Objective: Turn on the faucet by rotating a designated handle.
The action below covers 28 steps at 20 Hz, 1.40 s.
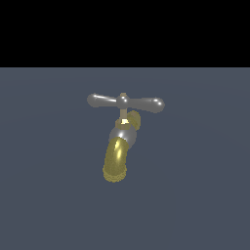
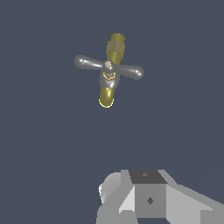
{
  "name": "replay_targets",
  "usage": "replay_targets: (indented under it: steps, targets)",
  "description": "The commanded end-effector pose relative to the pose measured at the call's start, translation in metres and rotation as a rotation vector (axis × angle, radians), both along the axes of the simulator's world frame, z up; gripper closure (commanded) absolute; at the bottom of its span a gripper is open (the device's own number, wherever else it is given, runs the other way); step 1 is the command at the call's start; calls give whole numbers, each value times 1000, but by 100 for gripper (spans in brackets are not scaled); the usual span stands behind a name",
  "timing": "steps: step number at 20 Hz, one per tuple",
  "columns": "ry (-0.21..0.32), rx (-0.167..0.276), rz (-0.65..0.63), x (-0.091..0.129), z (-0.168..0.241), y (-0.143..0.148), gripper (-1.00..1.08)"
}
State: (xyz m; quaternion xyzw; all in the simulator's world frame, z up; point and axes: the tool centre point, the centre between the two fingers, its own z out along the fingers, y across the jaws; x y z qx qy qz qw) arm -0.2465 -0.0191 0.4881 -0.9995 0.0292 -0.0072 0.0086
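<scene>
The handle [image 1: 125, 102] is a slim silver-grey crossbar with rounded ends and a small knob in its middle. In the exterior view it lies almost level, one end toward that view's left and the other toward its right, the right end a little lower. It sits on top of the faucet [image 1: 119, 146], on a short gold stem. Under the stem there is a silver-grey collar, and from the collar the gold spout curves down and toward the camera, with its open mouth at the lowest point. The faucet stands near the middle of a plain dark blue-grey floor [image 1: 205, 195], and above the floor the background is black.

In the wrist view the handle [image 2: 108, 67] is seen from above. It crosses over the gold body of the faucet [image 2: 114, 49], which sticks out on both sides of the bar.

Only a grey and white part of the gripper [image 2: 142, 199] shows at the edge of the wrist view, well apart from the faucet. Its fingers are not visible, so I cannot tell if it is released or clenched. Nothing touches the handle.
</scene>
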Motion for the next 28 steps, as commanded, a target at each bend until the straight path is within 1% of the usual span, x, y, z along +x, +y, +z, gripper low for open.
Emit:
replay_targets:
  steps: [1, 8, 14, 19, 28]
  targets:
    - [0, 0, 0, 0, 0, 0, 108]
    - [0, -1, 32, 1, -7, -3, 108]
    - [0, -2, 109, 5, -24, -9, 108]
    - [1, -4, 210, 11, -46, -17, 108]
    - [1, -8, 441, 26, -96, -32, 108]
